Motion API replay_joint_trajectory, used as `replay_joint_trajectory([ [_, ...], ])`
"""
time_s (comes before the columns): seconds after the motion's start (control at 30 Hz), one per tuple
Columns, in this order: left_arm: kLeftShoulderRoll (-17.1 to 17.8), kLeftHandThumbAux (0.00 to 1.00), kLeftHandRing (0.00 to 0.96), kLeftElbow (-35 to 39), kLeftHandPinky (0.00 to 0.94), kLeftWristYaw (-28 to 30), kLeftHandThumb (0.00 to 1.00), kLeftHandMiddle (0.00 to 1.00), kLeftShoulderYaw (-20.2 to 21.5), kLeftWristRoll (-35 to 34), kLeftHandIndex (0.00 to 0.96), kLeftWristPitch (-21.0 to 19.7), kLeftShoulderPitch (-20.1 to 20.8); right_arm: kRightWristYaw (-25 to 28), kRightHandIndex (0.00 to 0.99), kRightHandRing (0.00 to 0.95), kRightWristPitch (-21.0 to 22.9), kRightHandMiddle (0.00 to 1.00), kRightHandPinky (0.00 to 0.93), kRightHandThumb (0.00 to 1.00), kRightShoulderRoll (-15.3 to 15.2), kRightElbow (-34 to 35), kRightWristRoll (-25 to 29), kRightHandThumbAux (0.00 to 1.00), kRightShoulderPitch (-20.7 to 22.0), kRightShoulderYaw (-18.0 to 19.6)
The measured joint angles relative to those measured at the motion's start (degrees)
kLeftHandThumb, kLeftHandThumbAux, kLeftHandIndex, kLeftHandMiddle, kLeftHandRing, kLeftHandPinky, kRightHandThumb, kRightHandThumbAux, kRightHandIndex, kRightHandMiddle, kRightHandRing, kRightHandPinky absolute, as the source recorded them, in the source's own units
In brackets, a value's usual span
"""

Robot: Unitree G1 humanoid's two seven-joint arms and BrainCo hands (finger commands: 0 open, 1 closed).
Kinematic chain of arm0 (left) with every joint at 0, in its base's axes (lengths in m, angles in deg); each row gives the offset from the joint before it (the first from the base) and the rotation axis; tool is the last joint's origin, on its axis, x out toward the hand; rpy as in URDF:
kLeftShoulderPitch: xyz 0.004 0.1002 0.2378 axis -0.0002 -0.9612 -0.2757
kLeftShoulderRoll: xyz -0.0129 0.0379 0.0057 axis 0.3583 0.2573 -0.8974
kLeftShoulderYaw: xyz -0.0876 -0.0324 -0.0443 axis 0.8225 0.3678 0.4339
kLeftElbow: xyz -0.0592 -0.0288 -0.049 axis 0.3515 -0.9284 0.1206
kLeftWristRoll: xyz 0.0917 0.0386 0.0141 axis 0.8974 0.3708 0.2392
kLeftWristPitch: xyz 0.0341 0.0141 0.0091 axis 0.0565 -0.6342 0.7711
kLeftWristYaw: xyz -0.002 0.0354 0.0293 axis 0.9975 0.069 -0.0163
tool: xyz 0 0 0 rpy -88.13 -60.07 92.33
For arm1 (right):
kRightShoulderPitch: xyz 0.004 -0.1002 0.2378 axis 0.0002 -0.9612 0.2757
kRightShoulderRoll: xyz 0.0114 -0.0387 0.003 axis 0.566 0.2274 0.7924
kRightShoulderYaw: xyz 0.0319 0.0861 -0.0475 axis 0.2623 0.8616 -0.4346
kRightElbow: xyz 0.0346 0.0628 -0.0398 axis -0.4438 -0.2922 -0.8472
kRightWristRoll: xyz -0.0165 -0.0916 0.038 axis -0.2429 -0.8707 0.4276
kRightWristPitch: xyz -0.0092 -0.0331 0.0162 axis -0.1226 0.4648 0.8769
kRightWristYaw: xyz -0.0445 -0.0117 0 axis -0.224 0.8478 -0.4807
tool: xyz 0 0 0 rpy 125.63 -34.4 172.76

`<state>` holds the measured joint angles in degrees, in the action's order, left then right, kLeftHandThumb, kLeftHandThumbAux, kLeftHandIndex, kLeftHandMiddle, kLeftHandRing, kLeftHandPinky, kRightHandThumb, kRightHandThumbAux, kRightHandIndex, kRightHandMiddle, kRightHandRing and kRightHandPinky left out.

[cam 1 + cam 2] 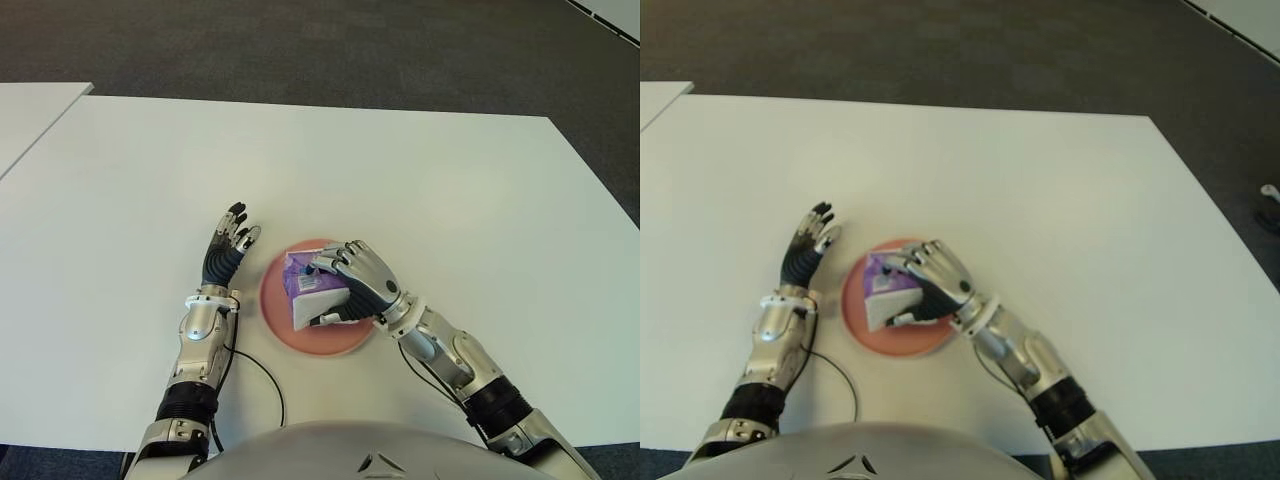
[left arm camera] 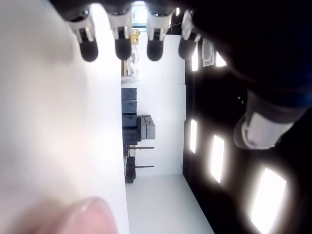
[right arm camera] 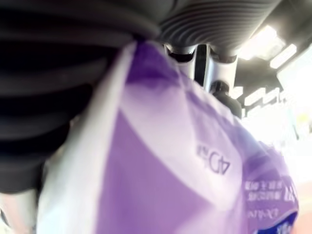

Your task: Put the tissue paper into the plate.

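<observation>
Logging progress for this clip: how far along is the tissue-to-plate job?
Nearly done: the tissue pack is over the pink plate, but whether it touches is unclear. The right robot hand grips it, fingers curled round it. Left: release and withdraw. The left robot hand shows open, left of the plate.

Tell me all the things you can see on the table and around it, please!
tissue pack: one, purple and white, over the plate, held by the right hand
plate: one, pink, round, on the table near the robot, between the two hands
table: one, white, filling most of the view
second table: one, white, only a corner showing at the far left
floor: dark grey carpet beyond the table
cable: one, thin and black, on the table beside the left forearm
left hand: one, silver and black, fingers spread, holding nothing, left of the plate
right hand: one, silver and black, over the plate, fingers closed around the tissue pack
</observation>
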<state>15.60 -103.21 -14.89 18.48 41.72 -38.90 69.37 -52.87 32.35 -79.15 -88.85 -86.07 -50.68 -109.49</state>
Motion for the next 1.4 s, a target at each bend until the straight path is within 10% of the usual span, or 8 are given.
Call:
replay_joint_trajectory([
  [0.47, 0.27, 0.533, 0.0, 0.41, 0.0, 0.0, 0.0, 0.0, -0.09, -0.06, 0.0, -0.17, -0.5, 14.25, 0.0, 0.0, 3.34, 0.0, 0.0, 0.19, -2.58, 5.32, 1.47, 0.155, 1.15, 0.14],
  [1.4, 0.43, 0.534, 0.0, 0.48, 0.0, 0.04, 0.0, 0.0, -0.12, -0.17, 0.0, 0.17, -0.75, 14.84, 0.0, 0.0, 5.28, 0.0, 0.0, 0.144, -2.28, 7.09, 1.38, 0.214, -0.2, 0.71],
])
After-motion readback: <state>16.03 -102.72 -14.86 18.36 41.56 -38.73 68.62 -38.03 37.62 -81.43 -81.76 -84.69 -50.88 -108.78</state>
